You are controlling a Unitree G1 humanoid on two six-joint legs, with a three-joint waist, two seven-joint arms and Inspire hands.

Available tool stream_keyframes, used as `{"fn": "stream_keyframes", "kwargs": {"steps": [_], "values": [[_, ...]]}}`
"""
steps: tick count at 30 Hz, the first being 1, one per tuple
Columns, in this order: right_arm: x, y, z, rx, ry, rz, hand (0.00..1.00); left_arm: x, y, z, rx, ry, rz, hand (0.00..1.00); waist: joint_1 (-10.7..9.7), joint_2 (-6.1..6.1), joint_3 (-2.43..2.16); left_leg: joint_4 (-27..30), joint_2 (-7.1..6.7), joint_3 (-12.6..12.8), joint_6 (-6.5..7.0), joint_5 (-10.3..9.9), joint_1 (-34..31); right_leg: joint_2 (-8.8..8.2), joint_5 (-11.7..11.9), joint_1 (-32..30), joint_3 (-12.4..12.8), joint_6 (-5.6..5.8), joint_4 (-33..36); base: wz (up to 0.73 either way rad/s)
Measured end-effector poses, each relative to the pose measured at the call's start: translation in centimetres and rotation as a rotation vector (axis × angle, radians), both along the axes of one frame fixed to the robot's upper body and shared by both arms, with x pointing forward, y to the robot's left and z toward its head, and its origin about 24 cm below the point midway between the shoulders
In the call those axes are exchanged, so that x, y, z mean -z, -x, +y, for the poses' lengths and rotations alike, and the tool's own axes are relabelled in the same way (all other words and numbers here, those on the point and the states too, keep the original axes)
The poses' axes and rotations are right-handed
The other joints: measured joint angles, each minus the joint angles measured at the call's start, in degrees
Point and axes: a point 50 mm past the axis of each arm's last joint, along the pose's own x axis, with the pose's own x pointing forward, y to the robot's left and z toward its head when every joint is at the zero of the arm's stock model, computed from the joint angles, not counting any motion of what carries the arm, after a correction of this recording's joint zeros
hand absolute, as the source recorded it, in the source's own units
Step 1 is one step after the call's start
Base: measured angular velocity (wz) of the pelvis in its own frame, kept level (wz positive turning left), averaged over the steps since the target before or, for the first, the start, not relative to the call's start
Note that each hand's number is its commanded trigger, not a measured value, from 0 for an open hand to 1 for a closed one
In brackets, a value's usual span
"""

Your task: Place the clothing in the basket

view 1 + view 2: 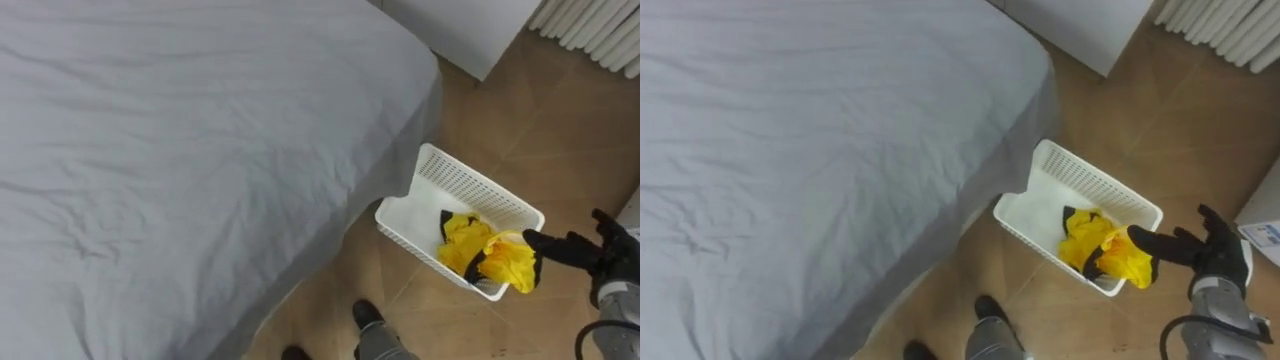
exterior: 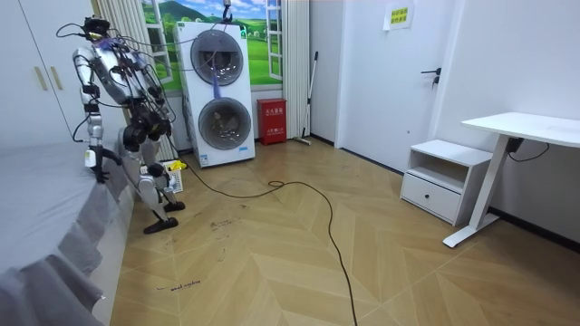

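A white slatted basket [image 1: 470, 185] stands on the wooden floor by the bed's corner. Inside it lies a yellow and black garment [image 1: 465, 245], with one yellow fold draped over the near rim. My right hand [image 1: 590, 252] reaches in from the right. It is open, and its straight, spread fingers touch that fold at the tips. In the room view I stand bent between the bed and the basket [image 2: 174, 177], with my left hand [image 2: 94, 168] hanging low by the bed's edge.
The bed [image 1: 180, 150] with a rumpled grey sheet spreads across the left. A white cabinet [image 1: 470, 30] and a pleated white curtain stand beyond the basket. Stacked washing machines [image 2: 217, 91] and a red box [image 2: 270, 120] are behind me.
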Motion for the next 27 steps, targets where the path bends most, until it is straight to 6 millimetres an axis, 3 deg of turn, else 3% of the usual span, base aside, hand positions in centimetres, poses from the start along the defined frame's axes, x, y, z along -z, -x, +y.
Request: {"fn": "stream_keyframes", "kwargs": {"steps": [4, 7, 8, 10, 12, 14, 17, 19, 24, 27], "values": [[0.6, 0.9, -0.1, 0.016, -0.018, 0.017, 0.0, -0.2, -0.6, -0.3, -0.009, 0.02, -0.04, 0.0, 1.19, -1.05, -0.29, 0.46, 0.12, -0.57, 0.01, 0.01, -0.08, -0.11, 0.02, 0.41, -0.61, -0.03, -0.11, 0.09], [1.3, 1.9, 0.0, 0.024, -0.021, 0.047, 0.0, -0.3, -0.9, -0.6, 0.003, 0.043, -0.057, 0.0, 1.3, -1.35, -0.31, 0.89, 0.22, -2.88, 0.01, 0.02, 1.0, -0.72, 0.08, 3.09, -3.03, -0.27, -1.25, 0.3], [1.8, 2.5, 0.2, 0.025, -0.032, 0.062, 0.0, -0.3, -0.9, -0.7, 0.01, 0.051, -0.061, 0.0, 1.48, -2.01, -0.36, 0.67, 0.17, -3.56, -0.06, 0.14, 2.11, -0.78, -0.02, 4.57, -3.45, -0.33, -1.63, 0.28], [2.2, 2.9, 0.6, 0.029, -0.052, 0.066, 0.0, -0.2, -0.6, -0.7, 0.018, 0.058, -0.065, 0.0, 1.99, -2.86, -0.64, 0.57, 0.11, -4.63, -0.08, 0.2, 3.18, -1.12, -0.15, 6.36, -4.74, -0.45, -2.18, 0.31], [3.3, 4.2, 1.0, 0.057, -0.089, 0.089, 0.0, -0.3, -0.5, -0.8, 0.044, 0.059, -0.067, 0.0, 2.8, -3.68, -1.21, 0.54, 0.28, -6.56, -0.15, 0.21, 4.9, -1.32, -0.11, 9.93, -6.94, -0.57, -4.23, 0.45], [4.1, 4.9, 1.7, 0.07, -0.121, 0.105, 0.0, -0.2, -0.5, -1.0, 0.093, 0.05, -0.062, 0.0, 3.04, -3.83, -1.62, 0.38, 0.47, -8.4, -0.19, 0.19, 6.16, -1.59, 0.46, 13.25, -9.37, -0.77, -6.89, 0.5], [4.9, 5.4, 2.7, 0.097, -0.183, 0.106, 0.0, -0.1, -0.1, -1.4, 0.125, 0.042, -0.061, 0.0, 3.92, -4.34, -2.13, -1.27, -0.14, -10.7, -0.22, 0.23, 9.48, -1.99, 0.51, 17.88, -11.26, -0.62, -9.06, 0.45], [5.3, 5.8, 3.0, 0.112, -0.212, 0.115, 0.0, 0.1, 0.4, -1.9, 0.116, 0.051, -0.055, 0.0, 4.95, -4.68, -2.18, -2.81, -0.55, -11.76, -0.33, 0.35, 12.42, -2.38, 0.53, 21.53, -12.62, -0.54, -10.95, 0.31], [6.9, 6.5, 5.5, 0.144, -0.326, 0.136, 0.0, 0.4, 1.9, -1.9, 0.016, 0.071, -0.04, 0.0, 6.54, -7.2, -2.93, -4.82, -1.6, -16.48, -0.62, 0.84, 17.51, -2.85, 0.42, 30.3, -16.59, -0.47, -16.16, 0.44], [7.4, 6.8, 6.4, 0.129, -0.355, 0.162, 0.0, 0.4, 2.0, -1.9, 0.013, 0.063, -0.038, 0.0, 8.39, -8.1, -2.91, -5.4, -2.1, -18.55, -0.67, 0.8, 19.34, -3.15, 0.42, 33.3, -18.39, -0.48, -17.35, 0.38]]}}
